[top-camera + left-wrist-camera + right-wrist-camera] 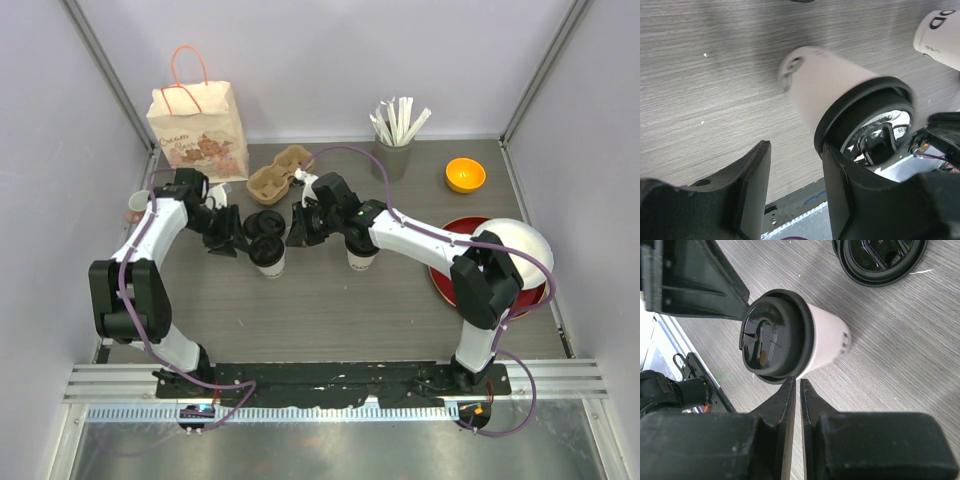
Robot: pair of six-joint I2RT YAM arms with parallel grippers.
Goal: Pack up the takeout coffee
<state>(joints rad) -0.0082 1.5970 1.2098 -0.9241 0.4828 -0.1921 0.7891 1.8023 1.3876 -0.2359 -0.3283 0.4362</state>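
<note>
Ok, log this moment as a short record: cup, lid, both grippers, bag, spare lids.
cup: takeout coffee, upright, mid-table
lid: black lid, on the cup
left gripper: open, nothing between the jaws, beside the cup
right gripper: shut, empty, next to the lid rim
paper bag: standing at the back, left arm's side
spare lids: just behind the cup

1. in the left wrist view the lidded cup (pixel 840 95) was blurred.
2. a second cup (pixel 940 35) was cut off by the right edge.
3. in the right wrist view the loose lids (pixel 880 260) ran off the top edge.
4. from above, print on the paper bag (pixel 200 130) was too small to read.
</note>
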